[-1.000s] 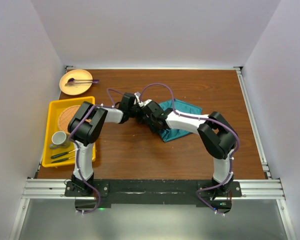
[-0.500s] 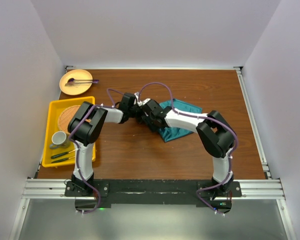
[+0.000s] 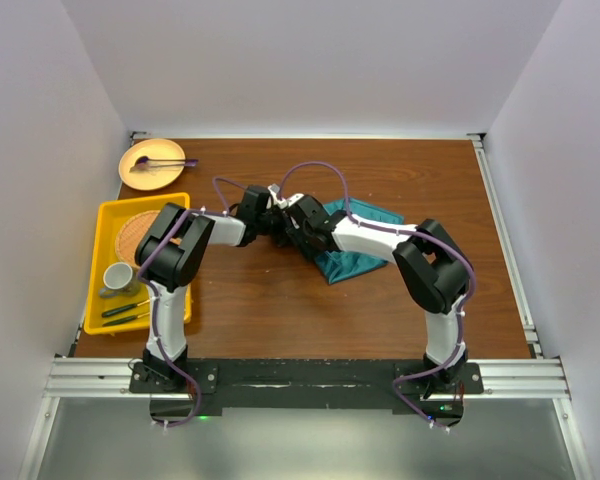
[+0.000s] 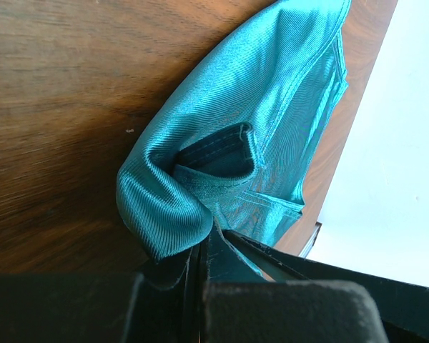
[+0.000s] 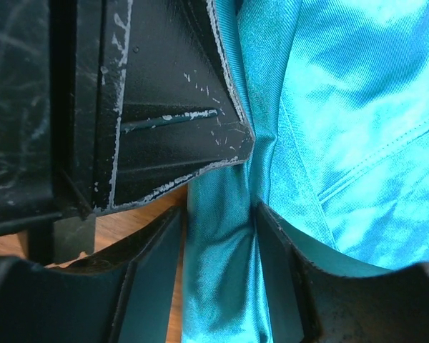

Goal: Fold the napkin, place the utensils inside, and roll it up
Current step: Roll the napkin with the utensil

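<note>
The teal napkin (image 3: 358, 250) lies crumpled right of the table's middle. My left gripper (image 3: 276, 222) is at its left tip, and in the left wrist view this gripper (image 4: 200, 246) is shut with the napkin's (image 4: 272, 107) edge pinched between the jaws. My right gripper (image 3: 302, 225) sits right beside it. Its fingers stand apart in the right wrist view (image 5: 220, 214), with a loose fold of napkin (image 5: 357, 107) running between them. Two thin utensils (image 3: 125, 312) lie in the yellow tray, far from both grippers.
At the left is the yellow tray (image 3: 105, 225), holding a cup (image 3: 118, 277) and a round woven mat (image 3: 140, 232). A tan plate (image 3: 152, 163) with a purple-ended utensil sits at the back left. Metal rails edge the table.
My right gripper has crept a little toward the back, and its jaws have widened slightly. The left gripper has kept its hold.
</note>
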